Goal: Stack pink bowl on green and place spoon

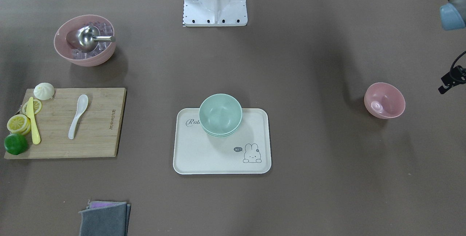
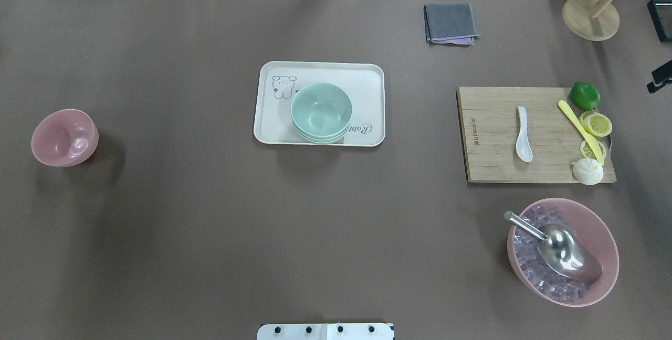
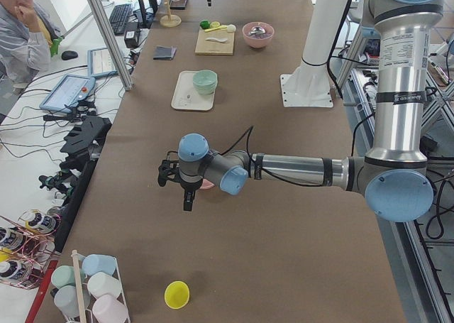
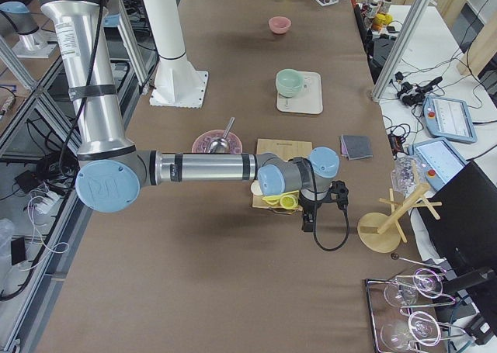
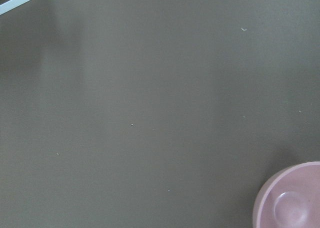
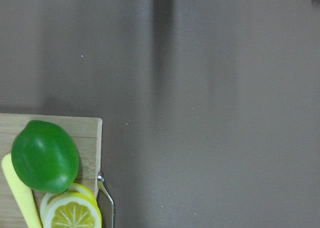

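Observation:
A small pink bowl [image 1: 384, 100] stands alone on the table, at the left in the overhead view [image 2: 64, 137] and at the bottom right corner of the left wrist view [image 5: 290, 200]. A stack of green bowls [image 1: 220, 114] sits on a white tray [image 1: 204, 156]. A white spoon [image 1: 78, 116] lies on a wooden cutting board [image 1: 102, 126]. My left gripper [image 3: 186, 199] hangs above the table near the pink bowl. My right gripper [image 4: 308, 219] hovers just past the board's lime end. Both grippers are open.
A large pink bowl [image 1: 85, 40] holds ice and a metal scoop. A lime [image 6: 45, 155], lemon slices [image 1: 19, 123], a yellow knife [image 1: 33, 121] and a bun [image 1: 44, 91] share the board. A grey cloth [image 2: 450, 23] and a wooden stand [image 2: 590, 14] lie beyond it.

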Motion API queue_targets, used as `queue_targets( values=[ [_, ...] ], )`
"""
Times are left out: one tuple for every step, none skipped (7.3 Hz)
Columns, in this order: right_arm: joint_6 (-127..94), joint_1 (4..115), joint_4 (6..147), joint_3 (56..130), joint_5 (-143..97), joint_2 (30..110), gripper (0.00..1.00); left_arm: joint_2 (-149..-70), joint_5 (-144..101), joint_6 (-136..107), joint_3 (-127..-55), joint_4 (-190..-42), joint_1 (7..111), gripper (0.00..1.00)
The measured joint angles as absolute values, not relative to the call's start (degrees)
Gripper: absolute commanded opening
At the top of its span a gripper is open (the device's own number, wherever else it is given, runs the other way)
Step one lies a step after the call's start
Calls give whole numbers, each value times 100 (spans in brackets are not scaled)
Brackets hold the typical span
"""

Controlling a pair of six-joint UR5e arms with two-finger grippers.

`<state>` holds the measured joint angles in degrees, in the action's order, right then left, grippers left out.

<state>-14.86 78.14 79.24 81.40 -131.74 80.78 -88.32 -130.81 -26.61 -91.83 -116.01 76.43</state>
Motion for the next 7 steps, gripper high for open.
queue_targets(
  values=[
    [-1497, 7813, 7926, 8146, -13179, 8080, 100, -8825, -13080, -2696, -9185, -11617, 7639, 98],
    [-1510, 7812, 7927, 8161, -13188, 8083, 100, -8823, -13086, -2699, -9184, -11646, 7636, 98],
    [-1517, 7809, 7928, 8174, -13196, 8084, 100, -8841, -13087, -2694, -9185, -11676, 7620, 98],
    [-1517, 7806, 7926, 8186, -13199, 8082, 100, -8860, -13091, -2700, -9187, -11697, 7601, 98],
    [-1515, 7805, 7922, 8197, -13201, 8079, 100, -8859, -13098, -2704, -9195, -11711, 7594, 98],
    [-1509, 7805, 7920, 8209, -13205, 8085, 100, -8848, -13100, -2706, -9221, -11722, 7594, 98],
    [-1506, 7805, 7921, 8225, -13232, 8092, 100, -8837, -13100, -2711, -9274, -11743, 7591, 98]
  ],
)
